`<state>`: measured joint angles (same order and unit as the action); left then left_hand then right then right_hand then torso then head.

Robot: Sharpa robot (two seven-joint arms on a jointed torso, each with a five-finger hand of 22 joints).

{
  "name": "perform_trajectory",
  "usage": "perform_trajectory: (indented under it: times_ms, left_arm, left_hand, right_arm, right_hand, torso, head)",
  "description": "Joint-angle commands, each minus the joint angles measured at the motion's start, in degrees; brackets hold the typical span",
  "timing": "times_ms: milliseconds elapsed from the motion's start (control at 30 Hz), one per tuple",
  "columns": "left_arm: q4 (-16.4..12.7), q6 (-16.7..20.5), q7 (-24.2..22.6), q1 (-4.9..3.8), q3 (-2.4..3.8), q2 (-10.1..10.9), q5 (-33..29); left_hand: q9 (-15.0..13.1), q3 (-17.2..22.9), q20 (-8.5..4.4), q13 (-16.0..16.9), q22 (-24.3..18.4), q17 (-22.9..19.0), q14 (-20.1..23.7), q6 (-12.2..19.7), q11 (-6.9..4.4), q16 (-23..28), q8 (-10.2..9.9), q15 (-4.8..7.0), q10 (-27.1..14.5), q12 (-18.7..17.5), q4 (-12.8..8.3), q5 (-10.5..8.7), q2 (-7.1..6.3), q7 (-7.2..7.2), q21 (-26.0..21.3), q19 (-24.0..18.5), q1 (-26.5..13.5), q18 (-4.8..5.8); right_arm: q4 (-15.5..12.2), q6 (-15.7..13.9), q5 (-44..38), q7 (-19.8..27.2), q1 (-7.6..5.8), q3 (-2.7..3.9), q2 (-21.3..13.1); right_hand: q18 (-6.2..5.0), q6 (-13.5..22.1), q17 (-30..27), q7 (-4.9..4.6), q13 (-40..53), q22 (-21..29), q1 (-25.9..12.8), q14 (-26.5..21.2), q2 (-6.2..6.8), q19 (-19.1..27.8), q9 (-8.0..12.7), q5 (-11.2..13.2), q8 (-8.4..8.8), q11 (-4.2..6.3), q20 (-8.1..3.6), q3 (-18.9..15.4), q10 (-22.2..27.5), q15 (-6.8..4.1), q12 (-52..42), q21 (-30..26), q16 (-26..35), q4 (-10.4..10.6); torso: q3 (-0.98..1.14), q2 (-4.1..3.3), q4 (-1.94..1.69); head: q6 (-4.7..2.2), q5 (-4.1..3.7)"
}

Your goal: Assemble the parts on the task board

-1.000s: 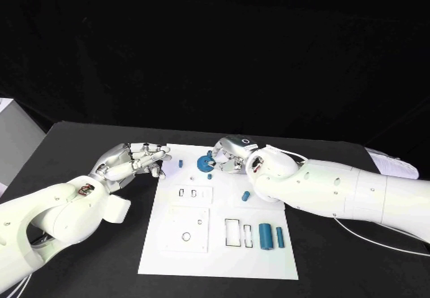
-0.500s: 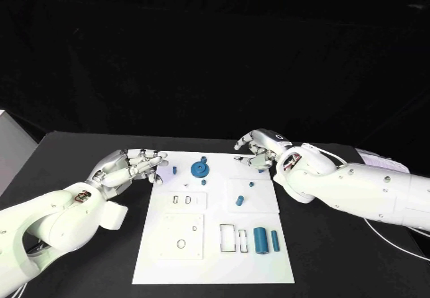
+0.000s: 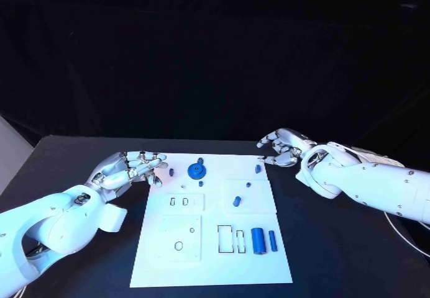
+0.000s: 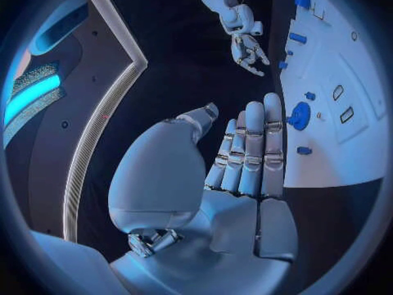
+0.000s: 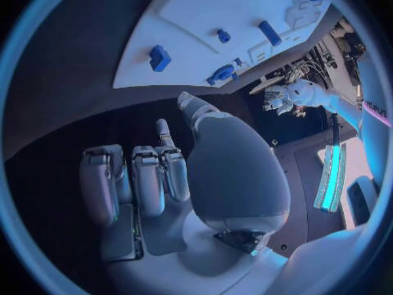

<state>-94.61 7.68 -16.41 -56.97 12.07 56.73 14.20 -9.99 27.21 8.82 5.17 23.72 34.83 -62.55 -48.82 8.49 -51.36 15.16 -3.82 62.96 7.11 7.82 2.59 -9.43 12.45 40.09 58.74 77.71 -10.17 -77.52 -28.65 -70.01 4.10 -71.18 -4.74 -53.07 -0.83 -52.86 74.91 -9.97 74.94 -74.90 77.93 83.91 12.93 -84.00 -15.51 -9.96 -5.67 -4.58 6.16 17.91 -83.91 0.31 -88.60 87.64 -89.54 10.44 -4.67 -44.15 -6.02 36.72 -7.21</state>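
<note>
Since the earlier frames, the right hand [image 3: 280, 148] has been drawn back from the blue gear-shaped part [image 3: 194, 170] to a spot just past the task board's [image 3: 210, 261] far right corner, and the camera itself has shifted.

From the head view, the right hand is seen over the black table [image 3: 340, 248] with its fingers curled in and nothing held. The left hand [image 3: 131, 167] is held just beside the board's far left edge, fingers loosely apart and empty. The gear-shaped part is seen near the board's far edge, with a small blue peg [image 3: 201, 183] just before it and another small part [image 3: 171, 172] to its left. A further small part [image 3: 258, 168] lies near the right edge, close to the right hand. A short blue piece [image 3: 237, 200] lies mid-board, and a thick blue cylinder [image 3: 257, 240] with a thinner one [image 3: 272, 240] beside it lies near the front right.

From the left wrist view, the left hand [image 4: 238, 157] is shown with straight, slightly parted fingers above the board's edge, nothing gripped; the gear-shaped part [image 4: 300, 114] lies just beyond the fingertips.

From the right wrist view, the right hand [image 5: 164, 177] is seen with fingers folded toward the palm, empty, over dark table, apart from the board [image 5: 205, 6].
</note>
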Motion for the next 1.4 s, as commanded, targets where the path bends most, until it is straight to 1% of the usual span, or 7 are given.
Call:
perform_trajectory:
  times_ms: [33, 233, 533, 667, 967, 1167, 1400]
  left_arm:
    - [0.00, -1.17, -0.67, 0.15, 0.04, -0.11, -0.51]
    - [0.05, -1.16, -0.61, 0.29, 0.04, -0.05, -0.50]
    - [0.13, -1.14, -0.52, 0.35, 0.04, -0.01, -0.41]
    - [0.13, -1.16, -0.49, 0.36, 0.04, -0.01, -0.36]
    - [0.21, -1.17, -0.38, 0.37, 0.04, -0.02, -0.26]
    - [0.25, -1.15, -0.28, 0.38, 0.04, -0.09, -0.17]
    - [0.22, -1.14, -0.16, 0.38, 0.04, -0.10, -0.08]
  left_hand:
    - [0.02, -0.06, 0.11, 0.05, 0.05, -0.08, 0.48, 0.51, -0.02, -0.26, -0.17, -0.11, -0.27, 0.24, 0.09, 0.23, 0.06, 0.39, 0.21, -0.29, 0.15, -0.17]
    - [0.02, -0.06, 0.11, 0.05, 0.05, -0.08, 0.48, 0.51, -0.02, -0.26, -0.17, -0.11, -0.27, 0.24, 0.09, 0.23, 0.06, 0.39, 0.21, -0.29, 0.15, -0.17]
    - [0.02, -0.06, 0.11, 0.05, 0.05, -0.08, 0.48, 0.51, -0.02, -0.26, -0.17, -0.11, -0.27, 0.24, 0.09, 0.23, 0.06, 0.39, 0.21, -0.29, 0.15, -0.17]
    - [0.02, -0.06, 0.11, 0.05, 0.05, -0.08, 0.48, 0.51, -0.02, -0.26, -0.17, -0.11, -0.27, 0.24, 0.09, 0.23, 0.06, 0.39, 0.21, -0.29, 0.15, -0.17]
    - [-0.01, -0.02, 0.14, 0.08, 0.10, -0.11, 0.55, 0.55, 0.01, -0.32, -0.14, -0.13, -0.36, 0.36, 0.07, 0.23, 0.16, 0.42, 0.31, -0.38, 0.25, -0.18]
    - [-0.01, -0.02, 0.14, 0.08, 0.10, -0.11, 0.55, 0.55, 0.01, -0.32, -0.14, -0.13, -0.36, 0.36, 0.07, 0.23, 0.16, 0.42, 0.31, -0.38, 0.25, -0.18]
    - [-0.01, -0.02, 0.14, 0.08, 0.10, -0.11, 0.55, 0.55, 0.01, -0.32, -0.14, -0.13, -0.36, 0.36, 0.07, 0.23, 0.16, 0.42, 0.31, -0.38, 0.25, -0.18]
  right_arm:
    - [0.57, 3.22, 1.34, 2.77, 0.24, -0.05, -0.07]
    - [1.04, 4.59, 0.56, 2.49, 0.90, -0.15, -0.11]
    - [1.24, 6.38, 0.11, 2.17, 2.03, -0.19, -0.20]
    - [1.47, 6.65, 0.07, 1.94, 2.36, -0.20, -0.11]
    - [2.16, 6.11, 0.04, 1.32, 2.73, -0.20, 0.38]
    - [2.48, 5.08, 0.41, 1.70, 2.85, -0.20, 0.82]
    - [2.83, 5.32, 0.64, 1.88, 2.98, -0.20, 1.63]
  right_hand:
    - [-0.04, 0.65, 13.79, -0.05, 13.57, -12.36, 0.34, 5.74, 0.42, -4.23, 0.13, -0.22, 0.43, -0.59, 0.54, -1.18, -4.48, 0.54, 0.38, -0.42, 0.03, 0.15]
    - [-0.03, 0.87, 14.02, -0.29, 13.53, -12.41, 1.55, 5.80, -0.29, -4.27, 0.26, -0.72, 0.94, -0.82, 0.77, -4.59, -4.42, 0.76, 0.43, -0.41, -0.05, 0.94]
    - [0.03, 0.64, 14.37, -0.36, 13.74, -12.62, 2.65, 5.89, -0.91, -4.41, 0.29, -1.74, 1.15, -0.90, 0.87, -7.69, -4.65, 0.85, 0.17, -0.23, -0.18, 2.25]
    - [0.06, 0.43, 14.43, -0.33, 13.83, -12.70, 2.82, 5.91, -1.10, -4.46, 0.26, -1.95, 1.08, -0.88, 0.87, -8.00, -4.76, 0.84, 0.05, -0.15, -0.20, 2.48]
    - [0.16, -0.22, 14.56, -0.17, 14.11, -13.03, 3.49, 5.94, -1.89, -4.67, 0.14, -2.31, 0.82, -0.74, 0.81, -8.12, -5.06, 0.74, -0.28, 0.18, -0.25, 2.94]
    - [0.30, -1.99, 14.77, 0.19, 14.65, -13.48, 4.67, 6.00, -4.17, -4.97, -0.09, -1.87, 0.10, -0.37, 0.52, -5.85, -5.66, 0.43, -0.92, 0.64, -0.34, 3.53]
    - [0.35, -2.95, 14.86, 0.41, 14.91, -13.65, 4.96, 6.03, -4.78, -5.07, -0.15, -1.72, -0.28, -0.17, 0.36, -4.36, -5.94, 0.24, -1.23, 0.80, -0.37, 3.65]
  torso:
    - [-0.02, 0.02, -0.23]
    - [0.18, -0.13, -0.40]
    - [0.11, -0.09, -0.22]
    - [0.08, -0.05, -0.31]
    - [0.06, -0.03, -0.36]
    - [0.07, 0.02, -0.28]
    - [0.02, 0.00, -0.30]
  head:
    - [0.32, -0.23]
    - [0.62, -0.23]
    - [1.12, -0.13]
    - [1.38, -0.22]
    - [1.65, -0.17]
    - [1.67, 0.05]
    - [1.86, 0.10]
